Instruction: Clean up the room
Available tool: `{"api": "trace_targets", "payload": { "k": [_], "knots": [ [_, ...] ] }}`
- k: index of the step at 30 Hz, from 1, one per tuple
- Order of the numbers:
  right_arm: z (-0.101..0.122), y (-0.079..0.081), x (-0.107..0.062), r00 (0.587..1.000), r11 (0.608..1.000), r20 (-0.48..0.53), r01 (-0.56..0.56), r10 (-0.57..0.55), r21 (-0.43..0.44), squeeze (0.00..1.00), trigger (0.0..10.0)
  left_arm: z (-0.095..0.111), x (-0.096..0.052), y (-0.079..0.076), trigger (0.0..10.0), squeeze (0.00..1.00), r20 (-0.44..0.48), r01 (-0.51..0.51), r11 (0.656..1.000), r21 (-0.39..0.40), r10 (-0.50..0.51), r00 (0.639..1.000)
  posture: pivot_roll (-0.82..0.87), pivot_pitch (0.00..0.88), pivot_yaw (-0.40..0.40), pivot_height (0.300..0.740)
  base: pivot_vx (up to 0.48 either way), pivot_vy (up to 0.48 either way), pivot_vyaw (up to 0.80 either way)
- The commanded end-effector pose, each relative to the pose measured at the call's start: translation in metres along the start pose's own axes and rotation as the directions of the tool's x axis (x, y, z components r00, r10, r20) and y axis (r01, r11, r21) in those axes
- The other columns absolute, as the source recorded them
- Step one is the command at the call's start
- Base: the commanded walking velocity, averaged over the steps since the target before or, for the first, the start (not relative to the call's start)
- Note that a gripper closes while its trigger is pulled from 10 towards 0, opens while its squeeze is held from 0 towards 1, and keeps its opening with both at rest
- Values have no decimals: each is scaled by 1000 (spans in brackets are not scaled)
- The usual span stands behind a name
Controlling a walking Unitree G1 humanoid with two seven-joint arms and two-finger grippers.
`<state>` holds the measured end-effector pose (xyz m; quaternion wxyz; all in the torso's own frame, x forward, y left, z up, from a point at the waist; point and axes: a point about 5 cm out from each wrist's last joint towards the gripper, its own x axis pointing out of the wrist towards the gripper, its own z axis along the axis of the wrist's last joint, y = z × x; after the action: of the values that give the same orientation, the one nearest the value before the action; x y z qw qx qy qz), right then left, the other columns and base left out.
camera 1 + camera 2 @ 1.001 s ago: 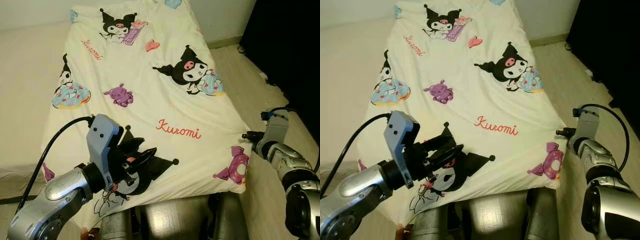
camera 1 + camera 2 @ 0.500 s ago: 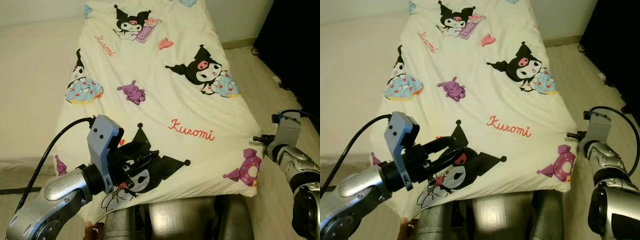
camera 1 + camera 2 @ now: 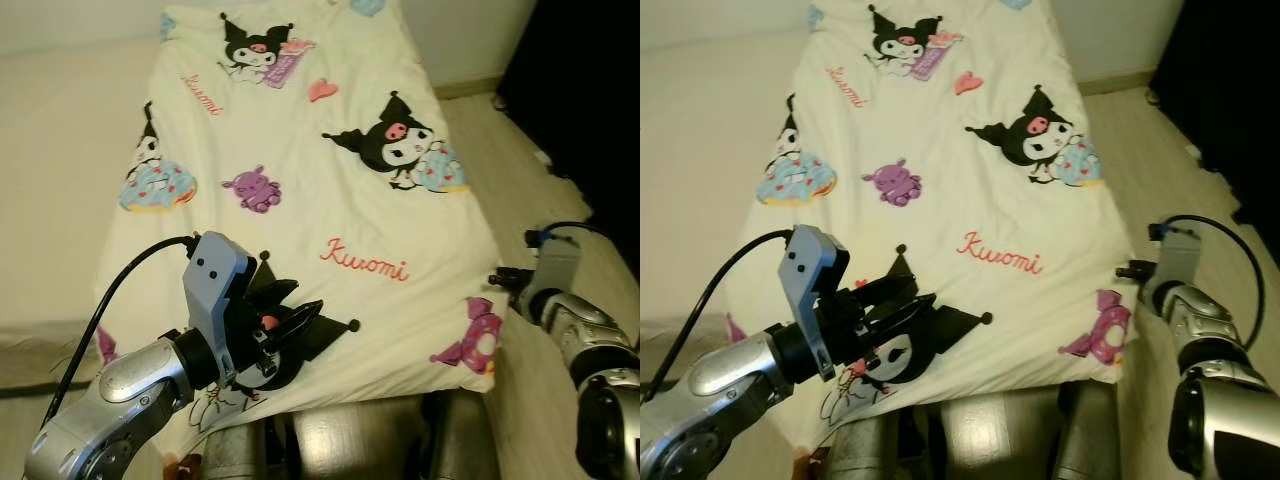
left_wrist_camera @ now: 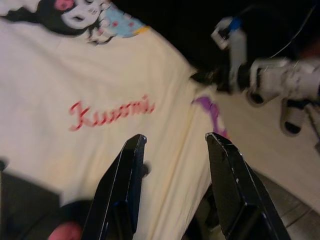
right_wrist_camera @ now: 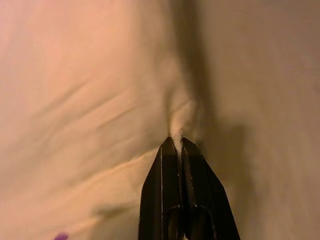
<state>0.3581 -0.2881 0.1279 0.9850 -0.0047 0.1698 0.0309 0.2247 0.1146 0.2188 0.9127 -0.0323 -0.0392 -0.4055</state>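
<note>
A cream blanket [image 3: 300,170] printed with black cartoon figures and red "Kuromi" lettering lies spread lengthwise over the bed. My left gripper [image 3: 300,322] hovers open just above the blanket's near edge, over a black figure; in the left wrist view its fingers [image 4: 125,175] stand apart with the lettering beyond them. At the blanket's right edge near the front corner, my right gripper [image 3: 497,281] is shut. The right wrist view shows its fingertips [image 5: 176,142] pinching a small fold of the cream cloth.
Bare pale bedding [image 3: 60,150] lies left of the blanket. Right of the bed runs a light wooden floor [image 3: 520,190], with a dark piece of furniture [image 3: 590,100] beyond it. My silver legs [image 3: 340,440] stand against the bed's near end.
The whole picture has shifted, so the camera moved. Both grippers keep about the same places on the blanket: the left open over the near edge, the right at the right edge.
</note>
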Motion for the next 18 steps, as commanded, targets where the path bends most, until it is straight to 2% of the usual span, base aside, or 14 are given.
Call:
{"api": "trace_targets", "payload": {
  "k": [1,3,6,7,11,12,13,14,15,16,18],
  "knots": [
    [-18,7,0,997,999,-60,-43,41,-30,0,0,-5,0,-1,10000,0,-12,5,1000,-18,-5,1000,90,308,106,570,0,0,0],
    [-23,20,4,992,993,-86,-101,95,-65,0,0,-5,2,-2,10000,0,-6,7,1000,-23,-7,1000,93,307,108,570,0,0,0],
    [-24,19,4,994,996,-85,-71,66,-61,0,0,-5,3,-3,10000,0,-3,7,1000,-25,-7,1000,95,309,107,570,0,0,0],
    [-22,14,3,997,998,-76,-26,22,-49,0,0,-4,3,-3,10000,0,-3,7,1000,-24,-7,1000,97,310,108,570,0,0,0],
    [-21,10,2,998,999,-70,5,-8,-39,0,0,-4,3,-2,10000,0,-3,7,1000,-23,-7,1000,97,310,108,570,0,0,0],
    [-16,-2,-1,995,996,-48,85,-86,-31,0,0,-4,2,-2,10000,0,-4,6,1000,-20,-6,1000,99,311,110,570,0,0,0],
    [-16,-2,-1,995,996,-48,85,-86,-31,0,0,-4,2,-2,10000,0,-4,6,1000,-20,-6,1000,99,311,110,570,0,0,0],
    [-12,-10,-4,990,990,-33,140,-140,-25,0,0,-4,1,-2,10000,0,-5,6,1000,-19,-6,1000,99,311,110,570,0,0,0],
    [-4,-34,-14,960,960,5,279,-279,12,0,0,-5,0,-3,10000,0,-9,13,1000,-16,-13,1000,101,308,109,570,0,0,0],
    [-1,-42,-18,948,948,18,319,-319,21,0,0,-5,0,-3,10000,0,-9,15,1000,-15,-15,1000,101,308,109,570,0,0,0],
    [1,-48,-21,937,937,29,347,-348,27,0,0,-6,0,-4,10000,0,-9,18,1000,-14,-18,1000,99,307,106,570,0,0,0]
  ]
}}
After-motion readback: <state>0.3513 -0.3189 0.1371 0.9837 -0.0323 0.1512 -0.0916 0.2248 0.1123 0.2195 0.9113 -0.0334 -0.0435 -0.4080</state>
